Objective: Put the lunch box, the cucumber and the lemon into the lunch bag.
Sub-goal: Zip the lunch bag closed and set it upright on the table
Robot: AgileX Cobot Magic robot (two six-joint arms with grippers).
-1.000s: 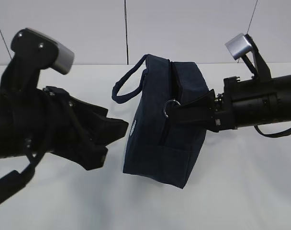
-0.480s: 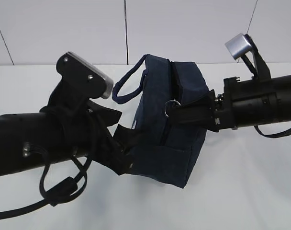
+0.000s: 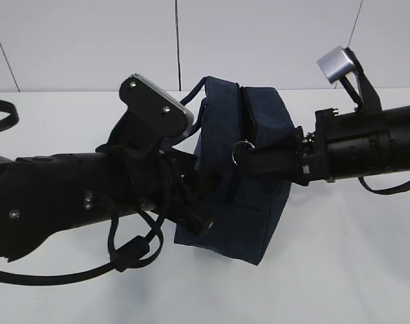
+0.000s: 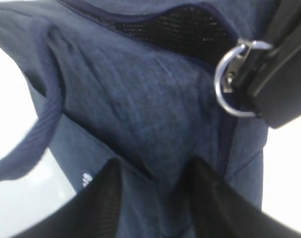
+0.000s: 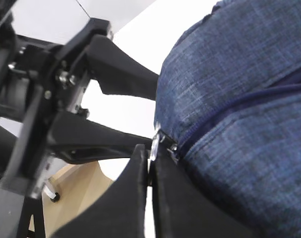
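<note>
A: Item, lunch bag [image 3: 249,169]: where is it listed, and is any writing recorded?

B: Dark navy fabric, stood on the white tabletop [image 3: 340,270] between both arms. A small white logo [image 4: 86,179] is noted low on the side panel; it is too blurred to be read.

A: Left end effector [image 4: 153,198]?

B: Fingers are held partly apart, a fold of the bag's side fabric being pressed between them. A loop handle [image 4: 36,144] is seen just beside it.

A: Right end effector [image 5: 151,163]?

B: Fingers are brought together, clamped on the zipper's metal ring pull [image 4: 232,82] at the bag's top seam.
</note>
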